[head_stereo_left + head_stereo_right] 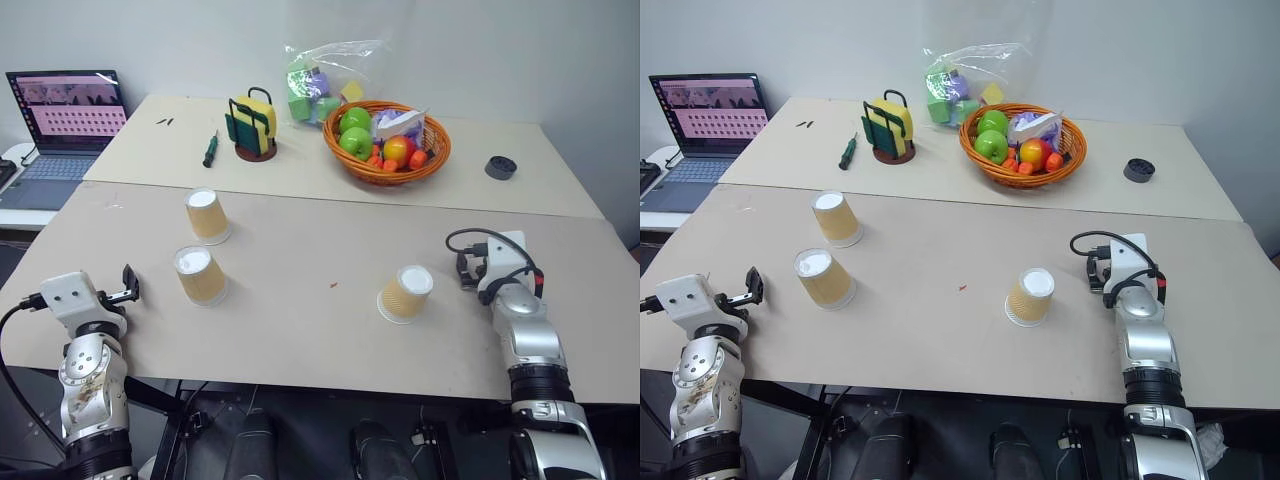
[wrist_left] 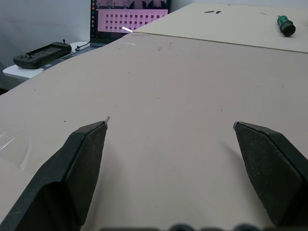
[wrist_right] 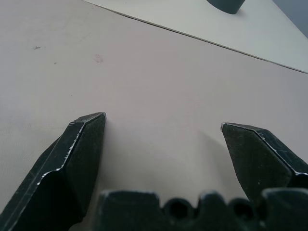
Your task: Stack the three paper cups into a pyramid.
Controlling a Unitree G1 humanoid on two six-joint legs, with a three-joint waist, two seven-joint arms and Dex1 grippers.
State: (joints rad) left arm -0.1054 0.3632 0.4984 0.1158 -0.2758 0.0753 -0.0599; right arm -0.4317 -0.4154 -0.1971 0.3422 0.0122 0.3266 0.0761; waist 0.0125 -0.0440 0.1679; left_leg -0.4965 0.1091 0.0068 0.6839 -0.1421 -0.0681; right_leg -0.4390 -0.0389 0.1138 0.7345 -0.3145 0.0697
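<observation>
Both grippers sit over the near table: the left gripper over the near left corner, the right gripper farther back on the right. Each has its two black wedge-shaped fingers spread wide with only bare tabletop between them, holding nothing.

Largest is the near table, a flat matte beige board, butted against a paler far table along a thin seam. On a side desk to the left stands an open laptop, its screen pink.

On the far table sits a round woven orange basket of green, yellow and orange fruit, with a crumpled clear plastic bag of coloured blocks behind it; what else it holds is hard to make out. Left of the basket stands a dark wire holder with yellow and green pads.

All three paper cups rest upside down on the near table, long axes upright, wide mouths down, white bases up, tan walls faintly ribbed. None is stacked. One cup stands back left, a second cup just in front of it, and the third cup well apart, near the right gripper.

Smaller still: a dark round cap-like object far right, and a green-handled screwdriver far left.
</observation>
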